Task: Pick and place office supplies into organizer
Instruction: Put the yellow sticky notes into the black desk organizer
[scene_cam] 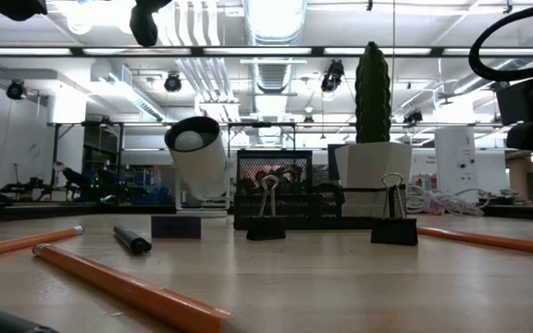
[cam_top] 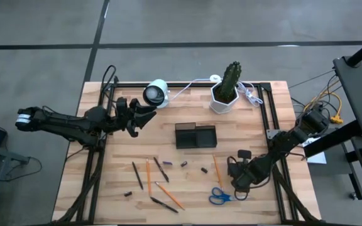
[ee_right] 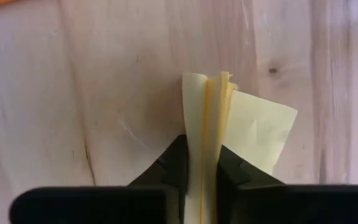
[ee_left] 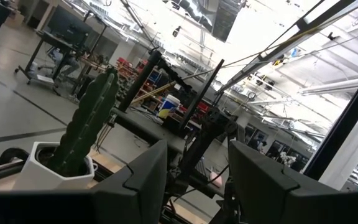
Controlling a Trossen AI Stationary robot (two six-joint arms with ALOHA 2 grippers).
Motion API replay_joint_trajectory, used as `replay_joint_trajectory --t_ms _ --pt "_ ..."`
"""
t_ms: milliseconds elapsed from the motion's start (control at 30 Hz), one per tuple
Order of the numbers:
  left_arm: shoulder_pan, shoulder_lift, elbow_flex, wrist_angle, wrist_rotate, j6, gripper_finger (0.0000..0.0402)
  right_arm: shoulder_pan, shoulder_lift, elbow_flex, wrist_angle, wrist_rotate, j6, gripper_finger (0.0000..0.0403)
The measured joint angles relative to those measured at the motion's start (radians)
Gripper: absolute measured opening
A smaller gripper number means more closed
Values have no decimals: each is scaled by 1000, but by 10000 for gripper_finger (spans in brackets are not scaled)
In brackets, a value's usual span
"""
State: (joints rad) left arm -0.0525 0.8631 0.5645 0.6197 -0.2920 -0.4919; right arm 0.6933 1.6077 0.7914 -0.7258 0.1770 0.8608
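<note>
Bright overhead ceiling lights, glare blown out in left wrist view, soft shadows, nearest pencil [scene_cam: 128, 289] blurred

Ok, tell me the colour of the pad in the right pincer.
Pale yellow sticky-note pad, clearest in the right wrist view.

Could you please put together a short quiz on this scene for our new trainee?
1. True or false: the right tool is shut on the yellow pad.
2. Which lies nearest the right tool on the table? A) the cactus pot B) the scissors C) the white camera
3. Fill in: the left tool hangs off the table with its fingers ____.

Key: 1 true, the pad's sheets are pinched between the fingers. 2 B. 3 open; it holds nothing and sits well left of the organizer.
</note>
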Motion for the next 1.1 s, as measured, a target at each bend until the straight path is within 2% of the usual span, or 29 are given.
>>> replay_joint_trajectory --t_ms 267,533,833,1100 --pt "0 0 0 0 0 0 157 -1 -6 7 0 -55 3 11" --pt "0 0 0 0 0 0 157 0 -8 64 -49 -57 -40 10" --pt "0 0 0 0 0 0 157 0 -8 139 -90 -40 -58 9" --pt "0 0 0 0 0 0 157 0 -9 239 -162 39 -91 9"
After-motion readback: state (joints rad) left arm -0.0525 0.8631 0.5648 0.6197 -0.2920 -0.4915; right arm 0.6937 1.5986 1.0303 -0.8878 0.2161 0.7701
